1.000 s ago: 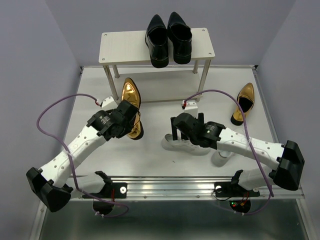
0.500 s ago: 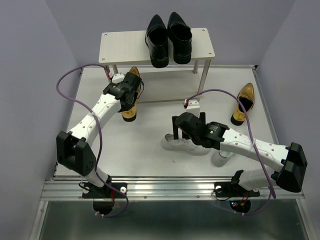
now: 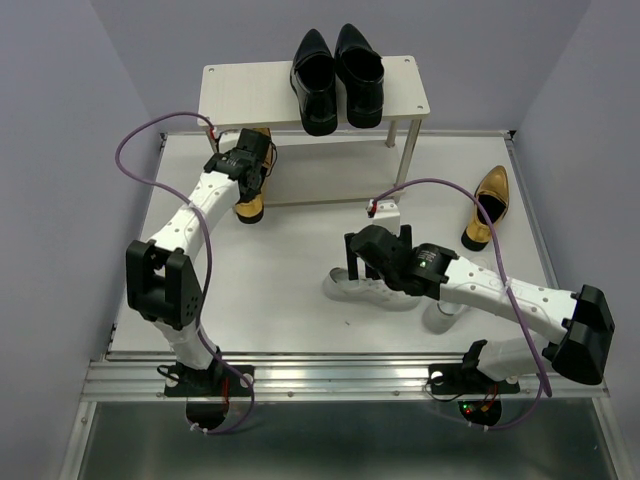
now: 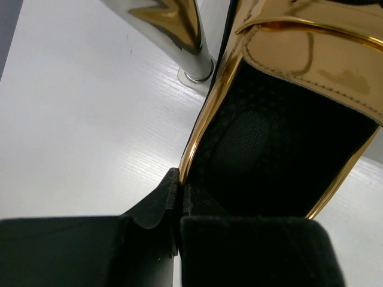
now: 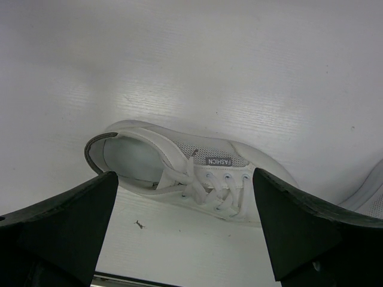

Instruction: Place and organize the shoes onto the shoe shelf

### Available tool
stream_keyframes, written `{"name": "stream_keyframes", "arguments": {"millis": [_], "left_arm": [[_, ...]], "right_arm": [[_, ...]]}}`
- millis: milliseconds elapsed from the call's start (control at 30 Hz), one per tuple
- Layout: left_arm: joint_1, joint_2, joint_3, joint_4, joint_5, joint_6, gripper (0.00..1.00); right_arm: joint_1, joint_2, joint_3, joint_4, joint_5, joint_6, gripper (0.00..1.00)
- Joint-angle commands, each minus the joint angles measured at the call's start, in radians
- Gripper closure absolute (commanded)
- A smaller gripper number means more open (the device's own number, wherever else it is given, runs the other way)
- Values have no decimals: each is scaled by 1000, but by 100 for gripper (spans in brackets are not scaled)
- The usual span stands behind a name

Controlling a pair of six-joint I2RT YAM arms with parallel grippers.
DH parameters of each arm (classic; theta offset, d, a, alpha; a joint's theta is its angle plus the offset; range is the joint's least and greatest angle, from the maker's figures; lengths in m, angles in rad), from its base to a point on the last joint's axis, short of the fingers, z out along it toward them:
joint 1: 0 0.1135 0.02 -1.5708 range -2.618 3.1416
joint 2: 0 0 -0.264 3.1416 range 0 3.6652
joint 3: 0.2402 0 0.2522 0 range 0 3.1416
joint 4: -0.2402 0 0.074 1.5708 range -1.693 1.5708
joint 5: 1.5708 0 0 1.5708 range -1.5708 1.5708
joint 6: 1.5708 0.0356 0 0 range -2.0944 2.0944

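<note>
Under the left end of the shoe shelf (image 3: 250, 95), beside its front leg (image 4: 194, 57): one gold loafer (image 4: 287, 119), toe tucked below the top board, heel poking out toward the arms. Clamped by its side wall in the left tool (image 4: 179, 182), one finger inside the opening, one outside. Up top, black dress shoes (image 3: 337, 75) side by side. Out on the counter (image 3: 300, 330), second gold loafer (image 3: 487, 205) at far right, well apart. Above a white sneaker (image 5: 197, 173) standing on its sole, right tool (image 3: 373, 262) spread wide; other sneaker (image 3: 440, 315) just beside, partly hidden by the arm.
</note>
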Motion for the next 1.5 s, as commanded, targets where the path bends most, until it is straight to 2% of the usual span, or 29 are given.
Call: {"name": "stream_keyframes", "arguments": {"millis": [0,533,900,1167,1467], "left_arm": [[6,-11,75,134,-33,19,100],[35,105,116,227,-2,-2,100],[36,76,11,304,7,-7,100],[35,26,-74,421,39,82,100],[33,22,-71,432,36,113,100]], "right_arm": [[0,4,48,-4,19,-5,0],[0,4,36,-10,24,15,0],[0,4,35,-13,19,16,0],[0,4,39,-15,16,16,0],[0,9,35,-13,8,21,0]]}}
